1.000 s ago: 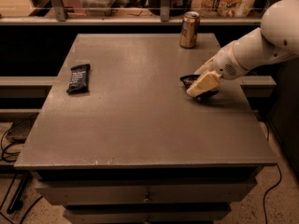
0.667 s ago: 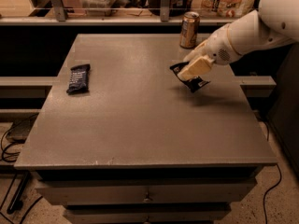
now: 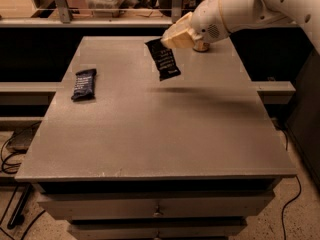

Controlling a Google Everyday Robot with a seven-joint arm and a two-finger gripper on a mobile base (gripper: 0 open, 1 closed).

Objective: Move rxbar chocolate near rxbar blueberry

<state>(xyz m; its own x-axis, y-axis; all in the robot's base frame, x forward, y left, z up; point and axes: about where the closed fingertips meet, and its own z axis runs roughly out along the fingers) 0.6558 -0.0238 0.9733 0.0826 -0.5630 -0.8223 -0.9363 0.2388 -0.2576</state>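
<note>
The gripper (image 3: 174, 38), fingers clamped on the black-wrapped rxbar chocolate (image 3: 164, 60), dangles it above the grey desk (image 3: 150, 149) to carry toward the navy-wrapped rxbar blueberry (image 3: 84, 84)

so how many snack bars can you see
2: the rxbar blueberry lies on the table, left side; the rxbar chocolate hangs from the gripper above the far middle.

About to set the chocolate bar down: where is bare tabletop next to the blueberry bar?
The table is bare from the rxbar blueberry rightward to the middle and forward to the near edge. The gripper hangs over the back middle, jaws shut on the rxbar chocolate. Crowded only at back right, under the arm.
</note>
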